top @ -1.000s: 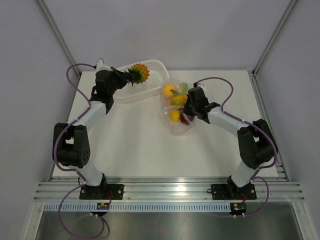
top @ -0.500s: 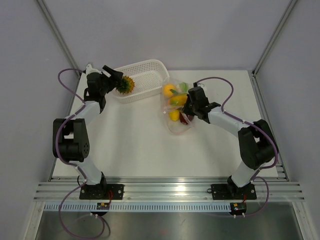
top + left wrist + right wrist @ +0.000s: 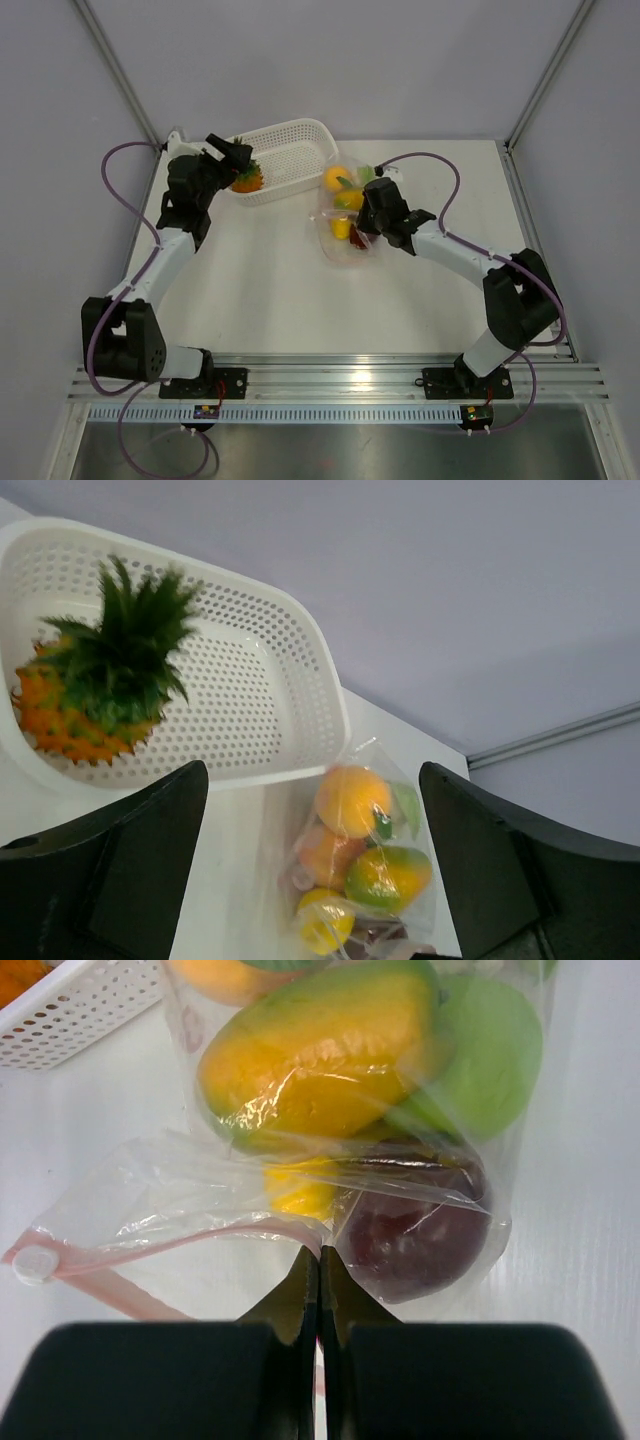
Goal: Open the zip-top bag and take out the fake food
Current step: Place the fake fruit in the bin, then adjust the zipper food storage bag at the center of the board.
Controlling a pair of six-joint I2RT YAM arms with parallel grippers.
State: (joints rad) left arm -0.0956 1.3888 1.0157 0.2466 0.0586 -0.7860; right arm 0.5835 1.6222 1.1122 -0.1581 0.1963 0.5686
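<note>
The zip-top bag [image 3: 343, 222] lies on the table, right of the basket. It holds fake food: an orange [image 3: 352, 798], a yellow-green fruit [image 3: 310, 1060], a green apple [image 3: 485, 1050], a dark red piece [image 3: 420, 1235] and a yellow piece [image 3: 298, 1196]. My right gripper [image 3: 320, 1253] is shut on the bag's pink zip strip [image 3: 180, 1243], at the bag's near right edge [image 3: 366, 232]. The pineapple [image 3: 247, 179] lies loose in the left end of the white basket [image 3: 270, 695]. My left gripper [image 3: 234, 158] hangs open above that end, fingers [image 3: 150, 830] wide apart with nothing between them.
The white perforated basket [image 3: 292, 150] stands at the back of the table, its right end close to the bag. Grey walls enclose the table at the back and both sides. A purple cable [image 3: 430, 160] loops behind the right arm.
My left gripper opened and let go of the pineapple, which now lies in the basket; the arm drew back to the left. The right gripper pulled the bag's edge slightly up.
</note>
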